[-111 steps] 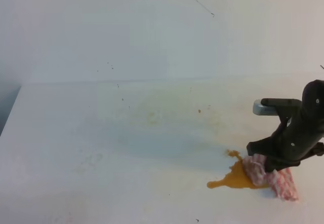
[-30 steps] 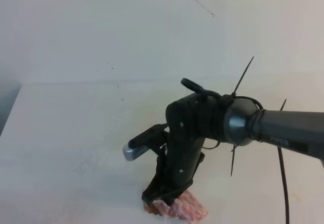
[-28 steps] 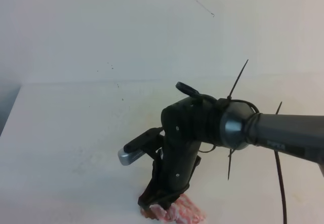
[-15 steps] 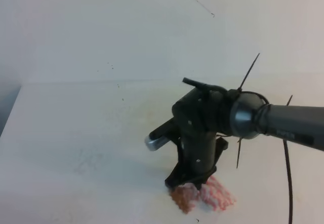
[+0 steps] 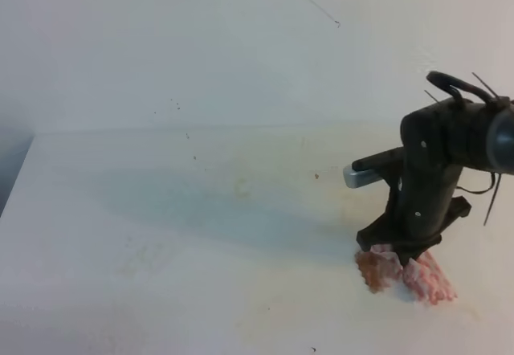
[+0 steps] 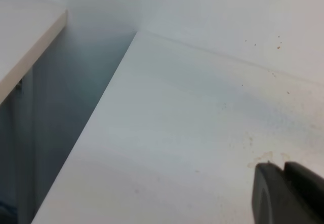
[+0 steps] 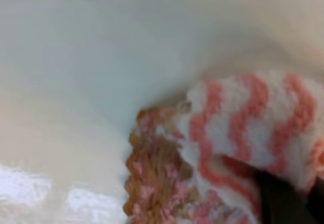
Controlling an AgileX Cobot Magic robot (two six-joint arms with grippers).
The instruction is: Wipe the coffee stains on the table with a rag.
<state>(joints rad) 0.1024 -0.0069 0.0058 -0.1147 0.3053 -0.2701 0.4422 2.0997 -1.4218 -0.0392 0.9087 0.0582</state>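
My right gripper (image 5: 399, 252) is shut on the rag (image 5: 423, 281) and presses it onto the table (image 5: 161, 210) at the right front. The rag is pink-and-white striped, and its left part (image 5: 373, 268) is soaked brown. The right wrist view shows the striped rag (image 7: 238, 127) up close with its brown wet edge (image 7: 152, 178) on the table (image 7: 76, 57). One dark fingertip (image 7: 283, 203) sits at the lower right. No amber blotch of coffee stains shows on the table, only faint yellowish smears. My left gripper (image 6: 284, 193) shows only in its wrist view, fingers together, empty, above the table (image 6: 177, 148).
A plain white wall (image 5: 241, 42) rises behind the table. The table's left edge (image 6: 91, 127) drops into a gap beside another white surface (image 6: 25, 36). Small dark specks (image 5: 193, 157) dot the table.
The right gripper has dragged the rag from the front middle back to the right. The amber blotch seen beside the rag 3.7 s ago no longer shows, and the rag's left part has turned brown.
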